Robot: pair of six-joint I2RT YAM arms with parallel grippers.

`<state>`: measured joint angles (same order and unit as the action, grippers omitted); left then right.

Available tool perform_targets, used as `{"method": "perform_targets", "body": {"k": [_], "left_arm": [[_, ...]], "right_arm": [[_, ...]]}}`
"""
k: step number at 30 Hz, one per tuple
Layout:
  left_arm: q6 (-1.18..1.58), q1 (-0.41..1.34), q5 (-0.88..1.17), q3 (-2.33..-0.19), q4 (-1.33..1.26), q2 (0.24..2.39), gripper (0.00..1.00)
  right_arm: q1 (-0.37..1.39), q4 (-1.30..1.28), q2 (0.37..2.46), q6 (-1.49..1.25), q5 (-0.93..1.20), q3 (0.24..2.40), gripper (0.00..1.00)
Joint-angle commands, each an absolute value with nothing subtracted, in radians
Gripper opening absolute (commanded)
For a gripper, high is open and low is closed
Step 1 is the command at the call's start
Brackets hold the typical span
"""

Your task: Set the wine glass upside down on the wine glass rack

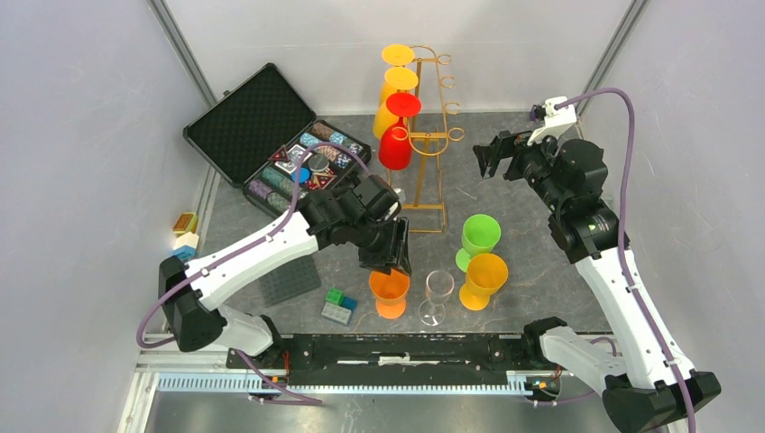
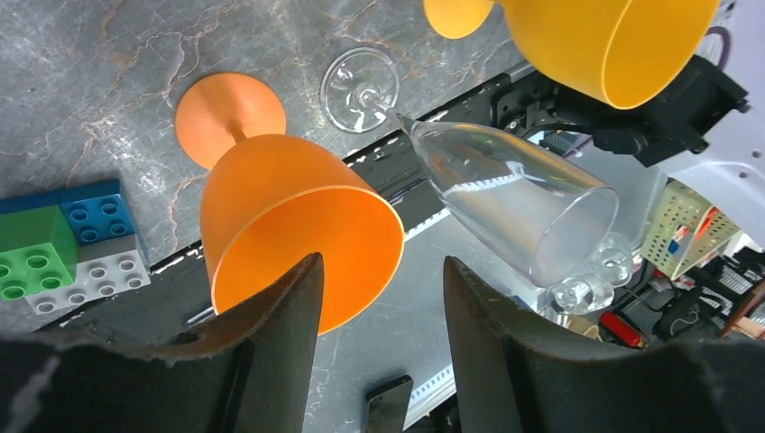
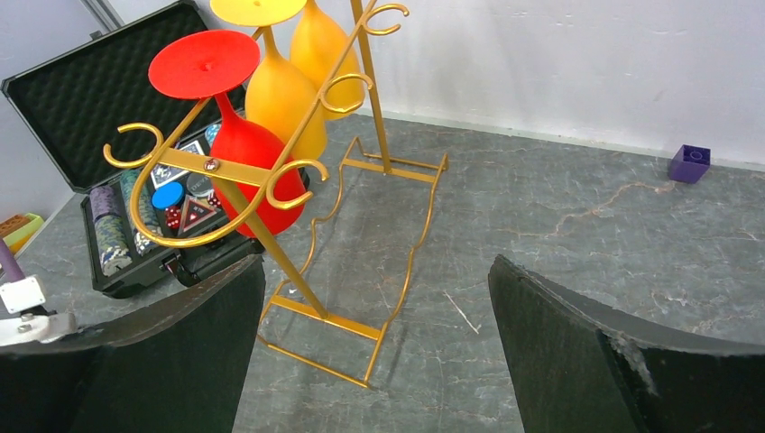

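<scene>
Grey tabletop (image 1: pixel 541 262) | three glasses (image 1: pixel 394 147) hang inverted on wine glass rack (image 3: pixel 209 165) | orange wine glass (image 2: pixel 280 207) upright on rack's near side, ungripped | left tool (image 2: pixel 381 271) half open, closing there too | right tool (image 3: pixel 375 266) open, right of rack

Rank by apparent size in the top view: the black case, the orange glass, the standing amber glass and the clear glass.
1. black case
2. orange glass and standing amber glass: look alike, so unranked
3. clear glass, smallest
</scene>
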<state>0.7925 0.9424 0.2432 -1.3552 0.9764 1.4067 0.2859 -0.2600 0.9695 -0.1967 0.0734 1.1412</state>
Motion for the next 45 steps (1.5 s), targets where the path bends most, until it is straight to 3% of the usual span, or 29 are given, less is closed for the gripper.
{"method": "perform_targets", "body": {"k": [1,13,20,34,45], "left_arm": [[0.742,0.973,0.169,-1.402,1.016,1.43,0.56],[0.744,1.058,0.146,-1.429,1.016,1.557,0.54],[0.746,1.068,0.102,-1.422,1.053,1.582,0.41],[0.755,1.063,0.052,-1.433,1.058,1.558,0.03],[0.703,0.918,0.072,-1.482,1.086,1.468,0.02]], "right_arm": [[0.282,-0.234,0.957,-0.202,0.089,1.143,0.98],[0.282,-0.234,0.959,-0.198,0.09,1.142,0.98],[0.282,-0.234,0.957,-0.193,0.088,1.141,0.98],[0.282,-0.234,0.96,-0.193,0.091,1.144,0.98],[0.282,-0.235,0.953,-0.191,0.097,1.147,0.98]]}}
